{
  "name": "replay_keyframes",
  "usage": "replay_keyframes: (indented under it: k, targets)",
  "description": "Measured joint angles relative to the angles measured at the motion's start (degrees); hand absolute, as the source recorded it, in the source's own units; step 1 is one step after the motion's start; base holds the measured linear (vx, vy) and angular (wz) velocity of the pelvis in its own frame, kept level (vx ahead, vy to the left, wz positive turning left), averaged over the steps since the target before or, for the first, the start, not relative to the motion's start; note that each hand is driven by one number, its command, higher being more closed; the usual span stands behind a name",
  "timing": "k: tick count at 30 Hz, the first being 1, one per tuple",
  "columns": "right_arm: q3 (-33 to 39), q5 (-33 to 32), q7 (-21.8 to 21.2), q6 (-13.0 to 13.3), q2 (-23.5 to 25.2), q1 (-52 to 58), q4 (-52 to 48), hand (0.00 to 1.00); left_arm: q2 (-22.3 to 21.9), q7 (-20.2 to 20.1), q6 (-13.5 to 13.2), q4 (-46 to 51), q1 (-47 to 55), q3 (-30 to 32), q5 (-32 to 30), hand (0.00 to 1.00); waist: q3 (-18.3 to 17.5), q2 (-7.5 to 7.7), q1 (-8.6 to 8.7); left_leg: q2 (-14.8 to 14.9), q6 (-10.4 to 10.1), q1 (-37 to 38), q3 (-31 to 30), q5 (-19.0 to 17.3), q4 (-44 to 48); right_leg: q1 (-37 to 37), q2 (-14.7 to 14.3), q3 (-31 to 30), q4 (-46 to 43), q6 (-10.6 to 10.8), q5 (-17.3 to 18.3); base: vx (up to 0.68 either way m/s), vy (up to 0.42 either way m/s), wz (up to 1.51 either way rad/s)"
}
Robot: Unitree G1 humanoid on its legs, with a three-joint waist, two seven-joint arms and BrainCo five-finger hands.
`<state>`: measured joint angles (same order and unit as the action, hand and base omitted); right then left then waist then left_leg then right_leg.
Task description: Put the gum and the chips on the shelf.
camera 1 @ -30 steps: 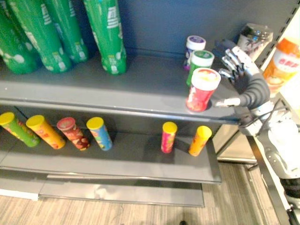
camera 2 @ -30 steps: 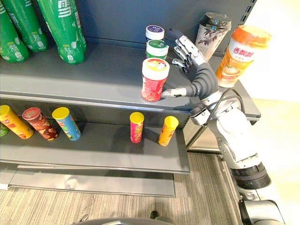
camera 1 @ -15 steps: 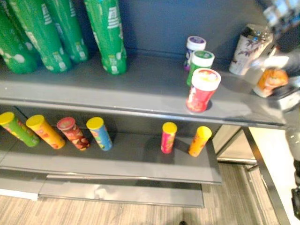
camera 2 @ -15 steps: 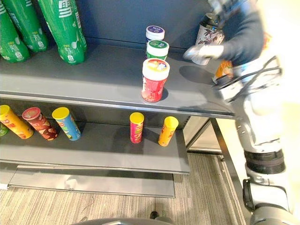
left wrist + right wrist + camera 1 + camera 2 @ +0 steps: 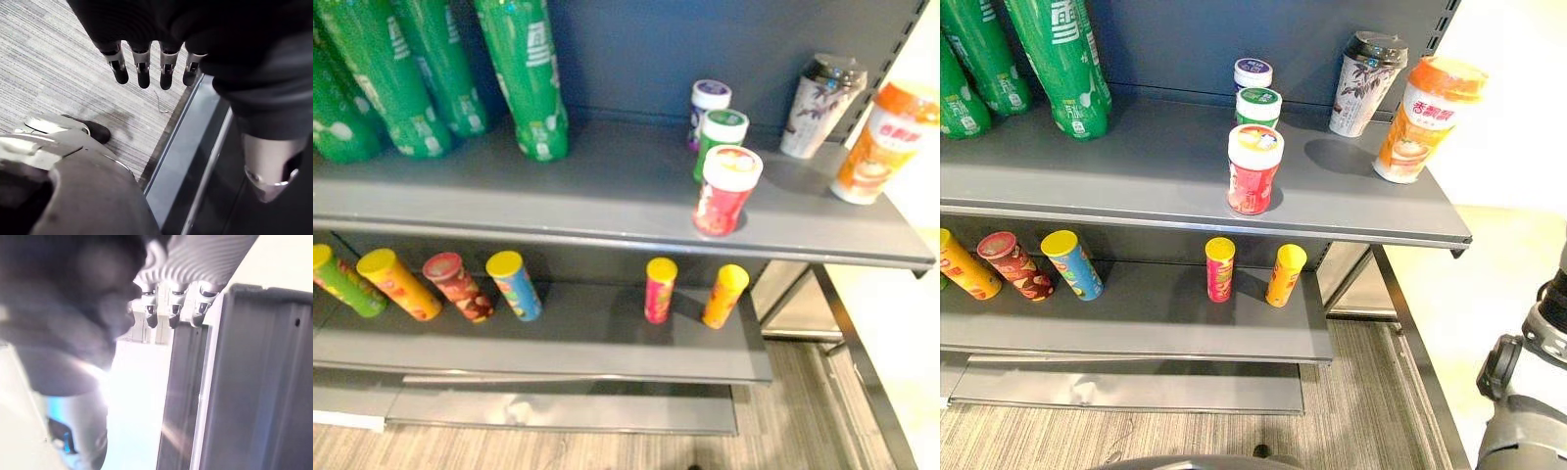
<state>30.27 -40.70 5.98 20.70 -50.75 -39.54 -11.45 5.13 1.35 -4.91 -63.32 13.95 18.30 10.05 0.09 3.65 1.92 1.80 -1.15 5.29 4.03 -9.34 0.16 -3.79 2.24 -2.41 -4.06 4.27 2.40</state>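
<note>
The red round plastic gum tub with a white lid [image 5: 1254, 168] stands upright near the front edge of the grey metal upper shelf [image 5: 1136, 176]. Its label is red with a paler band under the lid. Just behind it stands a green-lidded white gum tub [image 5: 1258, 104], and behind that a purple-lidded white gum tub [image 5: 1253, 73] by the dark blue back wall, the three in a short row running front to back.

On the grey lower shelf [image 5: 1156, 323] the chips stand tilted. A pink cardboard can with a yellow lid [image 5: 1219, 269] and an orange can with a yellow lid [image 5: 1285, 275] sit below the gum. Further left are a blue can with a yellow lid [image 5: 1072, 264], a red-brown can with a red lid [image 5: 1013, 266] and an orange can with a yellow lid [image 5: 960, 264].

My left hand [image 5: 146, 19] hangs over the striped grey carpet floor [image 5: 49, 63], its fingers [image 5: 120, 68] straight and released, with nothing in them. My right hand [image 5: 195, 264] is beside a grey metal shelf upright [image 5: 264, 382], its fingers [image 5: 175, 308] relaxed and empty too.

Tall green plastic bottles [image 5: 1062, 59] stand at the left of the upper shelf. At its right stand a patterned paper cup with a dark lid [image 5: 1363, 83] and an orange-lidded cup [image 5: 1420, 117].
</note>
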Motion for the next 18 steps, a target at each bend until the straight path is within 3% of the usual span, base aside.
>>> replay_keyframes:
  k: [3, 10, 14, 18]
  targets:
    - [4.4, 0.1, 0.9, -0.1, 0.6, 6.5, -0.1, 0.00, -0.2, 0.3, 0.0, 0.0, 0.4, 0.0, 0.0, 0.00, -0.7, -0.09, 0.26, 0.0, 0.0, 0.1, 0.1, 0.0, -0.1, 0.0, 0.0, -0.1, 0.0, 0.0, 0.0, 0.00, 0.000, 0.00]
    - [13.0, 0.5, 0.7, -3.8, 12.7, 27.8, -3.8, 0.00, -0.4, 0.8, 0.0, 0.0, 1.8, 0.1, -0.1, 0.00, -1.6, -0.14, 2.74, 0.2, -0.1, 1.0, 1.6, 0.0, -0.6, -0.1, -0.4, -1.3, -0.4, 0.0, 0.0, 0.00, 0.006, -0.11]
    - [15.6, 2.4, -1.7, -6.4, 19.7, 38.8, -7.1, 0.00, -0.5, 0.7, 0.0, 0.1, 2.2, 0.7, -0.1, 0.00, -2.3, -0.29, 4.10, 0.2, -0.1, 1.0, 2.0, -0.1, -0.8, -0.5, -0.4, -1.6, -0.6, 0.0, 0.0, 0.01, 0.007, -0.06]
    - [15.1, 2.0, -5.2, -7.8, 24.5, 45.3, -9.9, 0.00, -0.6, 0.7, 0.0, 0.1, 1.9, 1.3, -0.2, 0.00, -2.3, -0.29, 4.35, 0.2, -0.3, 1.1, 3.2, -0.2, -0.8, -1.1, -0.7, -2.8, -1.3, 0.0, 0.0, -0.01, 0.003, -0.15]
